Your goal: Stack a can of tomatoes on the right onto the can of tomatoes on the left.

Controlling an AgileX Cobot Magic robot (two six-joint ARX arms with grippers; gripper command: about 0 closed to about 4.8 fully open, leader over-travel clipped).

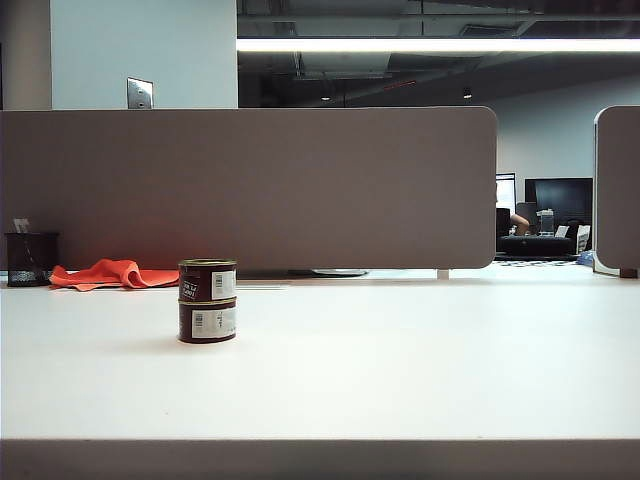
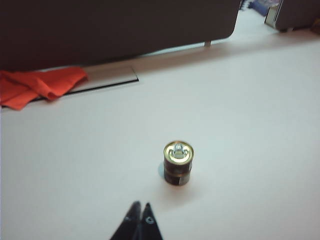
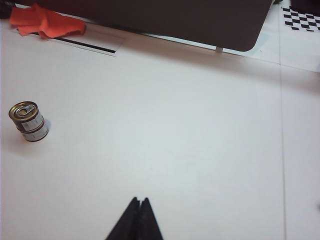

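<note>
Closed black jaws of the left gripper [image 2: 139, 207] hover above the white table [image 1: 400, 370], holding nothing, with the stacked tomato cans [image 2: 177, 163] standing near and clear ahead of them. Jaws of the right gripper [image 3: 139, 202] are likewise pressed together and empty, well apart from the cans, which stand upright, one atop the other.

One can [image 1: 208, 279] atop another [image 1: 207, 322]
</note>
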